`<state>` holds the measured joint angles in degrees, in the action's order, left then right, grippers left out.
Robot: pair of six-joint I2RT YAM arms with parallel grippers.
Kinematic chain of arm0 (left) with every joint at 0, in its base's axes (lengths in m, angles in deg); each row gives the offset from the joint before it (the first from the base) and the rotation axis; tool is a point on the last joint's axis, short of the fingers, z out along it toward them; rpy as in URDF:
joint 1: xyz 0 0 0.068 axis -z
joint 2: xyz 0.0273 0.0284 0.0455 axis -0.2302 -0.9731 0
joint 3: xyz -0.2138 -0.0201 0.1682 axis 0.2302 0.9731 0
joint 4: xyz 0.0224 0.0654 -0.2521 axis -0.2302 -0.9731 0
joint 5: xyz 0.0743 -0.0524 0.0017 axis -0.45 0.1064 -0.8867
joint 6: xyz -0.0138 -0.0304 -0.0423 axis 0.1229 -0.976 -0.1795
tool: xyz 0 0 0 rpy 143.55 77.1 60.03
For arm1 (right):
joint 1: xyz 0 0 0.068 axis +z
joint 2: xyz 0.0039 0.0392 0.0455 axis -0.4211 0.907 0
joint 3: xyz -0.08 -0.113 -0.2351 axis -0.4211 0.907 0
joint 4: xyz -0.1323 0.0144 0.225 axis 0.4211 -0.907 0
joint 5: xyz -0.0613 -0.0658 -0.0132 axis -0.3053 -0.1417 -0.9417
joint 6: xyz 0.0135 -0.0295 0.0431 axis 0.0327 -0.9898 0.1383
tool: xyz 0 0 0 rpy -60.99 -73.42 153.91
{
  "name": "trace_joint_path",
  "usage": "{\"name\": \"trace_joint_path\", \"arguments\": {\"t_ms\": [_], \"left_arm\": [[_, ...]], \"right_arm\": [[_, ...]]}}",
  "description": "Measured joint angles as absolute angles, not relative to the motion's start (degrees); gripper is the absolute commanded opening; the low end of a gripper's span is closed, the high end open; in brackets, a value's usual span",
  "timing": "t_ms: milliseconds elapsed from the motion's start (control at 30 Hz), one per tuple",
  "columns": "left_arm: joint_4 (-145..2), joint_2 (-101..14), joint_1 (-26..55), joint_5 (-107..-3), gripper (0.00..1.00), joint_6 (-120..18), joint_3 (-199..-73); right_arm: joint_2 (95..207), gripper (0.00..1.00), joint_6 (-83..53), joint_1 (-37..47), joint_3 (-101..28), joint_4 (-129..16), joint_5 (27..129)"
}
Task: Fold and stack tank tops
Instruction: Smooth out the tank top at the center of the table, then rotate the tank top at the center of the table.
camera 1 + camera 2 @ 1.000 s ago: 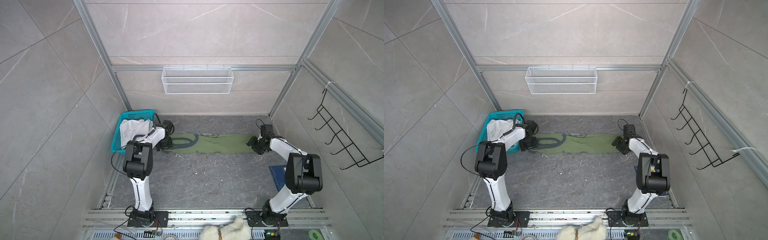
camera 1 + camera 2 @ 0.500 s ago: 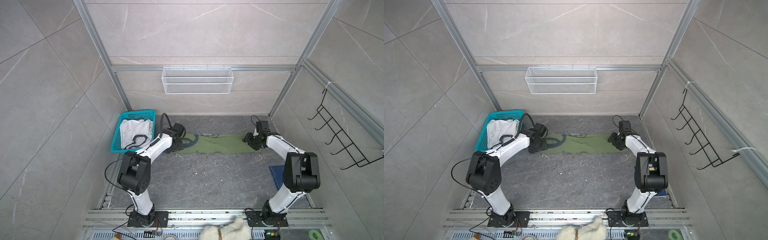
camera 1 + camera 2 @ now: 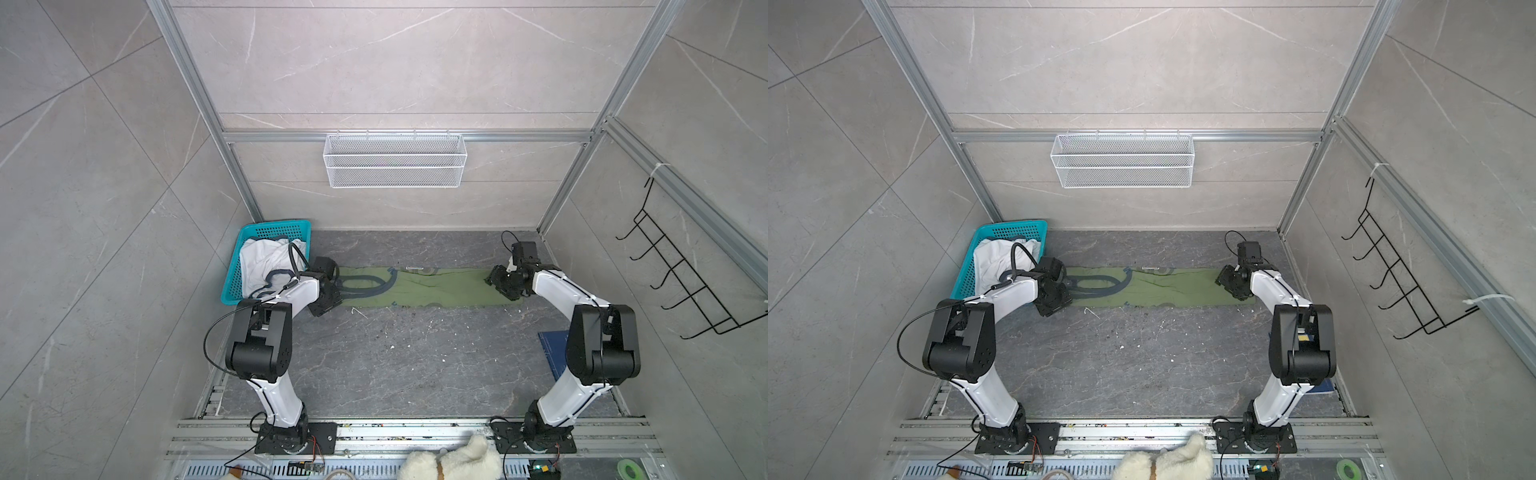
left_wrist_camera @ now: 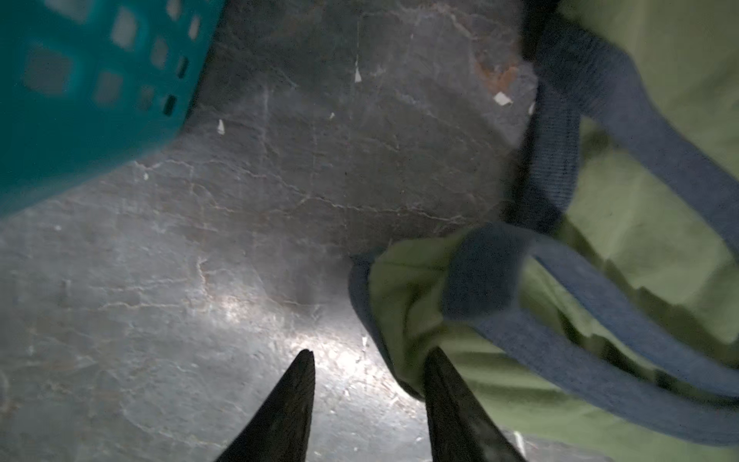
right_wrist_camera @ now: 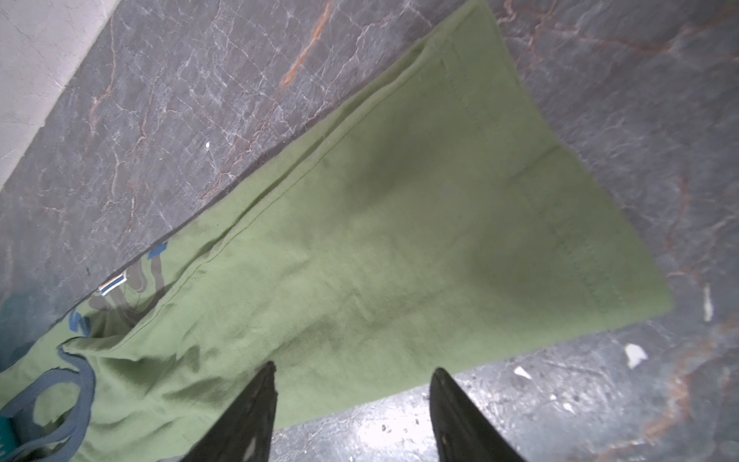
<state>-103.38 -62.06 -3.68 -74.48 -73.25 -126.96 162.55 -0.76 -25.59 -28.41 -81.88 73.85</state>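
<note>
The left end effector [image 4: 372, 351], fingers apart, sits at a strap [image 4: 480, 276] of the green top [image 3: 449, 286], a long folded strip near the far edge of the bench [image 3: 415, 353], the right end effector [image 5: 355, 367] open over its hem [image 5: 580, 240], while the white top [image 3: 262, 262] lies crumpled, not yet folded, in the basket [image 3: 274, 227].

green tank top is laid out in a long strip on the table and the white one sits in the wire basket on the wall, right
Wrong basket: the white tank top sits in the teal basket, not the wire basket on the wall, as both top views show. The green tank top does lie in a long strip on the table.
</note>
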Motion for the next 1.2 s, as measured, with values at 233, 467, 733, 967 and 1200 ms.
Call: {"name": "trace_joint_path", "arguments": {"t_ms": [233,467,733,967,1200], "left_arm": [[-103.58,-64.50,-4.34,-75.16,0.43,-72.39,-129.16],[-106.59,-62.41,-1.36,-80.38,0.69,-72.26,-129.27],[-112.56,-55.74,10.55,-89.83,0.74,-73.36,-136.40],[-110.42,-61.79,18.68,-86.66,0.74,-74.43,-143.57],[-107.92,-74.65,18.70,-82.48,0.74,-75.50,-146.41]], "right_arm": [[163.03,0.63,-0.74,-25.74,-28.44,-83.56,71.68],[163.03,0.63,-0.74,-26.20,-29.38,-84.20,71.14],[165.87,0.63,-0.74,-25.81,-33.33,-84.24,73.17],[173.17,0.63,-0.72,-25.33,-39.96,-84.48,74.98],[180.38,0.63,-0.45,-25.35,-46.21,-87.21,75.68]]}}
